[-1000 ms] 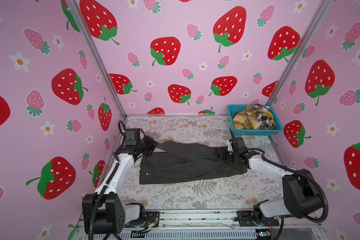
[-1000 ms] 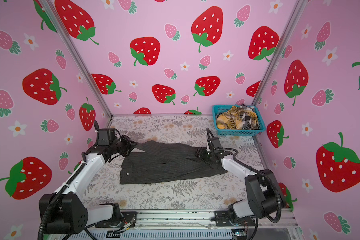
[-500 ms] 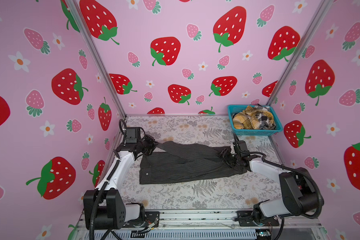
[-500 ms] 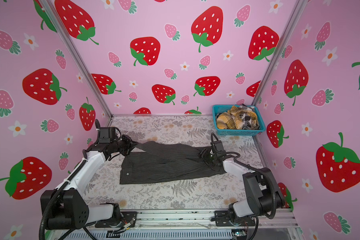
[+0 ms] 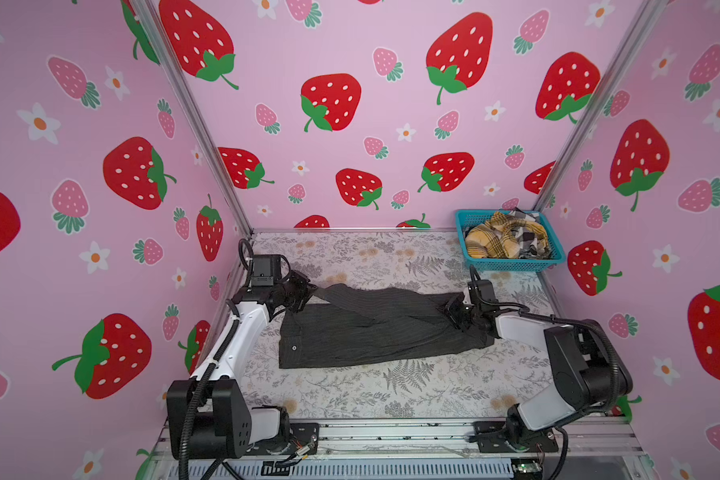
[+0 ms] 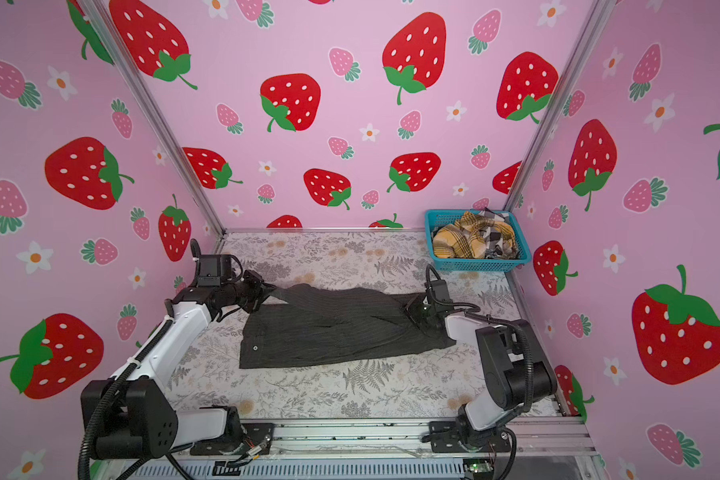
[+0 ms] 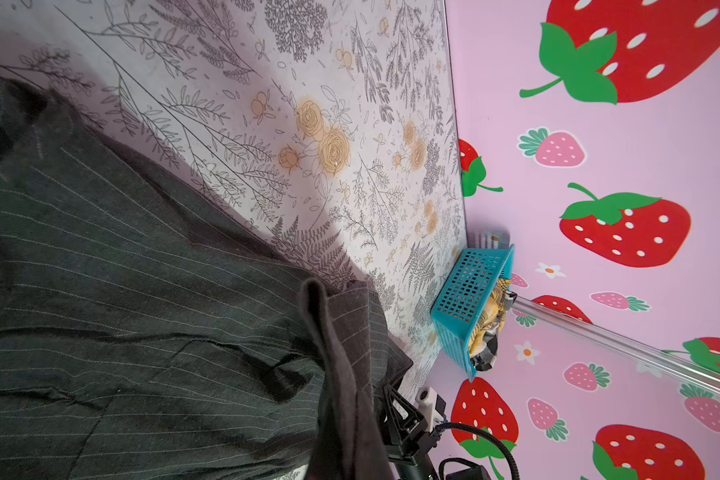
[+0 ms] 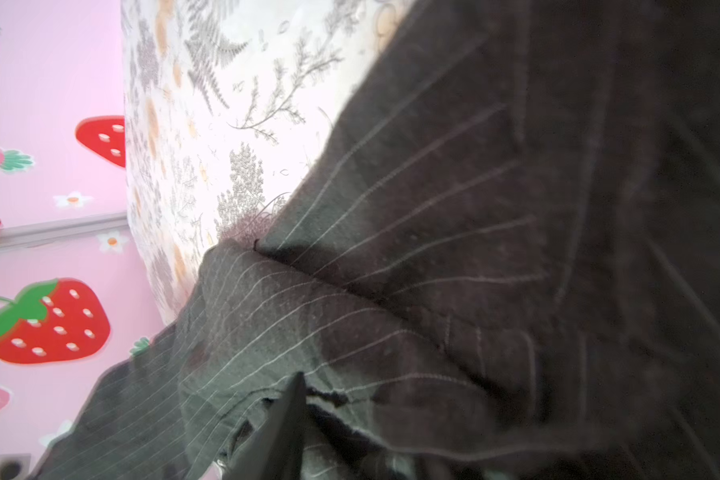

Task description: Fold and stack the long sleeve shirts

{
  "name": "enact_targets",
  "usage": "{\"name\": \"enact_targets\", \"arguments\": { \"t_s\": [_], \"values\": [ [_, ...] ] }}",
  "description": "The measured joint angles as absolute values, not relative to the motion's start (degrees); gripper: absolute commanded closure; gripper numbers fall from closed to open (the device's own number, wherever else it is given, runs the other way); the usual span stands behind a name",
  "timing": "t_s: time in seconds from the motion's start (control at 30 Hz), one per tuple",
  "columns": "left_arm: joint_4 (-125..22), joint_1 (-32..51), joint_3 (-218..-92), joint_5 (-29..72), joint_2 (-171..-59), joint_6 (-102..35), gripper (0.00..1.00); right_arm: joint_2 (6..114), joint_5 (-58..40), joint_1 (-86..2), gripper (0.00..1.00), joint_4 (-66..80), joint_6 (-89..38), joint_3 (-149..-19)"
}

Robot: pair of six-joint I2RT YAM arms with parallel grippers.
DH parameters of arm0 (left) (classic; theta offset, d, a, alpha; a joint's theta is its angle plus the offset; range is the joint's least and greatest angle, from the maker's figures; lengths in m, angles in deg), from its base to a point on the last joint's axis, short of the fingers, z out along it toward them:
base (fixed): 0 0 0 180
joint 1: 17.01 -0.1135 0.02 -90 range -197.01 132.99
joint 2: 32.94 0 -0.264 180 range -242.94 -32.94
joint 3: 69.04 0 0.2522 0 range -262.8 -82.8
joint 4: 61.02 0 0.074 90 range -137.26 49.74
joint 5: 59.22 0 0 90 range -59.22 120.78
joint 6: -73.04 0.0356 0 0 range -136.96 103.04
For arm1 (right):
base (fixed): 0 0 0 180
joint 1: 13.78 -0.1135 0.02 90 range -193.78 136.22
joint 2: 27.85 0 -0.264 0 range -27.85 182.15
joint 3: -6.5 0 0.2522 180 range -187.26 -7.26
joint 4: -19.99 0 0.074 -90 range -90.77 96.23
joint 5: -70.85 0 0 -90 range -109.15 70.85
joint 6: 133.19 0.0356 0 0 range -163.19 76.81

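- Left pincer [image 5: 308, 292], pressed together, pinches a sleeve of the shirt [image 5: 371, 336], which lies spread on the table [image 5: 391, 257] between both pincers.
- Right pincer [image 5: 449, 311] rests on its other end; grip cannot be told.
- Risk: a shallow bite there lets cloth slip, skewing the fold.

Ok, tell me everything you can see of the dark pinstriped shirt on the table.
The dark pinstriped shirt is soft charcoal cloth with thin pale stripes, lying mostly flat across the floral table, partly folded, with a sleeve laid diagonally over the body and one small pale button near its left edge. Creases show in the wrist views. The left tool pinches its far left end; the right tool sits on its right end, grip unclear. It lies apart from the teal basket.
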State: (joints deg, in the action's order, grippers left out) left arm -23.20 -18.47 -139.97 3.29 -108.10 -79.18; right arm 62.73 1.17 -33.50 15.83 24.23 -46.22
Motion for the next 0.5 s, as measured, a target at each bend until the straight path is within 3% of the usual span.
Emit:
{"name": "enact_targets", "arguments": {
  "t_s": [0.13, 0.5],
  "values": [
    [-22.50, -18.49, -140.77, 3.38, -109.10, -78.70, 1.00, 62.75, 2.00, -33.09, 1.00, 16.47, 24.73, -47.01],
    [-15.68, -20.17, -159.20, 5.32, -118.26, -73.10, 1.00, 60.42, 6.44, -29.22, 1.00, 16.86, 23.09, -49.11]
  ]
}}
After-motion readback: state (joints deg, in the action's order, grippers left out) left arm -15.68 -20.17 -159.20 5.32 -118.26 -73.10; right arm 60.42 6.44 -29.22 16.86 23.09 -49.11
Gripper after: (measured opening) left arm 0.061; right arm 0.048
